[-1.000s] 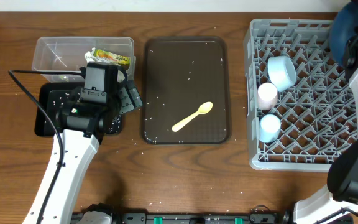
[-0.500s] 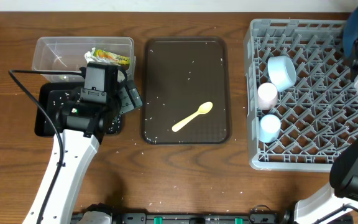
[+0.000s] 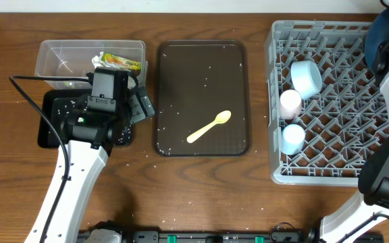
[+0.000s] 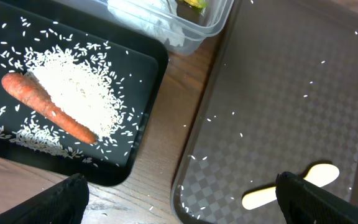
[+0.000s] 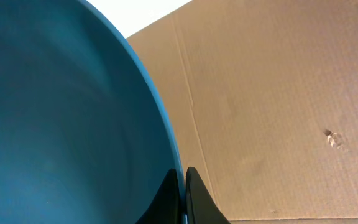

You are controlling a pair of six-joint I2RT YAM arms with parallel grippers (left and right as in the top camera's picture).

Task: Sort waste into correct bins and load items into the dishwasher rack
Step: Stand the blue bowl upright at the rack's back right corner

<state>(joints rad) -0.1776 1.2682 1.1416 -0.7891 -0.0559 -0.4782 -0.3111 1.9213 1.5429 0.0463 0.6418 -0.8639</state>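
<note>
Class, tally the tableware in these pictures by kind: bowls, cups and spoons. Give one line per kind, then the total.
Bowls: 2 (dark-blue bowl, white bowl)
Cups: 2 (pink cup, light-blue cup)
Spoons: 1 (yellow spoon)
Total: 5

Table [image 3: 194,189] wood-grain; brown tray [image 4: 291,93] textured plastic; blue bowl [image 5: 55,124] smooth, possibly matt.

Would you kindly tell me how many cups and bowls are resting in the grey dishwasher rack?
3, along the light-grey plastic rack's left side: small white bowl, pink cup, light-blue cup, back to front. The large dark-blue bowl in the right claw isn't counted.
</note>
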